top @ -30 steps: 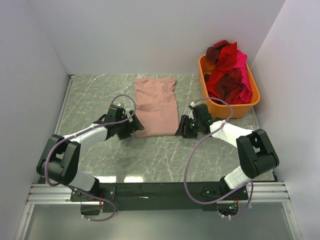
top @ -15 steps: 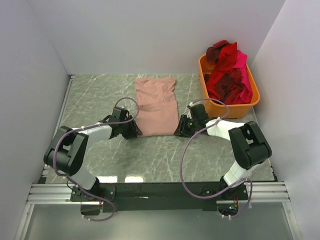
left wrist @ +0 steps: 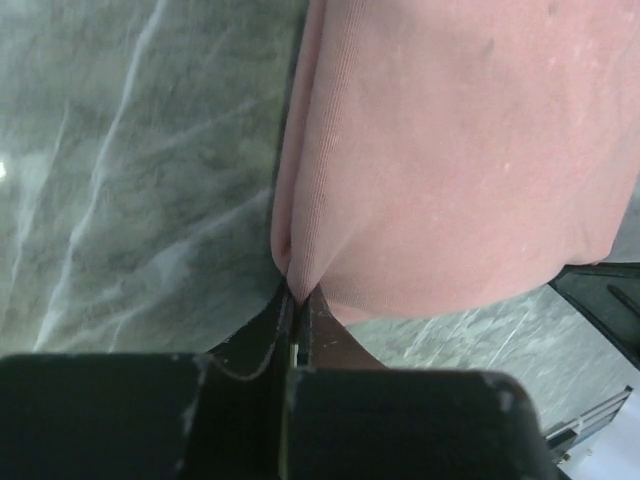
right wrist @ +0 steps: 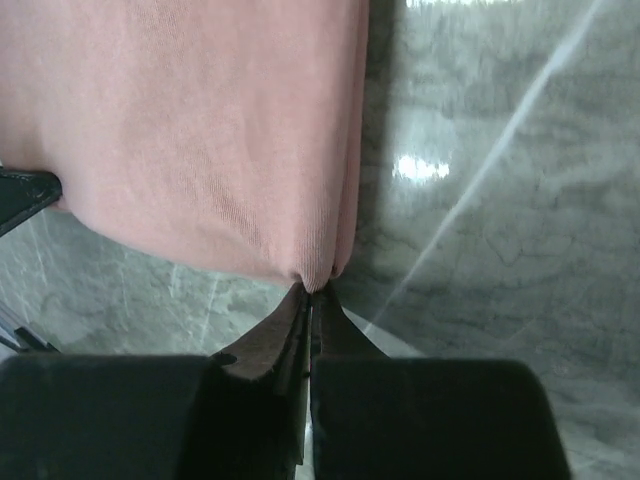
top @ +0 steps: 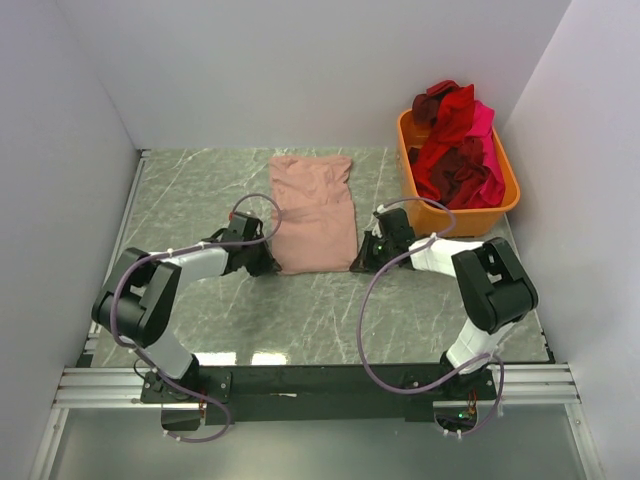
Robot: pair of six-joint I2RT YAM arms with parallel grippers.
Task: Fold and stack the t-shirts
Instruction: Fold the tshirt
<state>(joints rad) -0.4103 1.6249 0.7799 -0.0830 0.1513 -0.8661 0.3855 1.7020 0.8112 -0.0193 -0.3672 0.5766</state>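
From above, the dusty pink t-shirt (top: 316,213) lies on the table (top: 200,190). The orange tub (top: 497,205) of red t-shirts (top: 457,145) stands to its right, with the left gripper (top: 268,262) and right gripper (top: 360,262) at its near corners. Left wrist: jaws nearly closed, pinching its hem. Right wrist: likewise, apparently on a thin fold.

Your right gripper (right wrist: 311,300) has its jaws pressed together on the pink t-shirt (right wrist: 190,120)'s corner fold, over the marbled tabletop (right wrist: 480,200).
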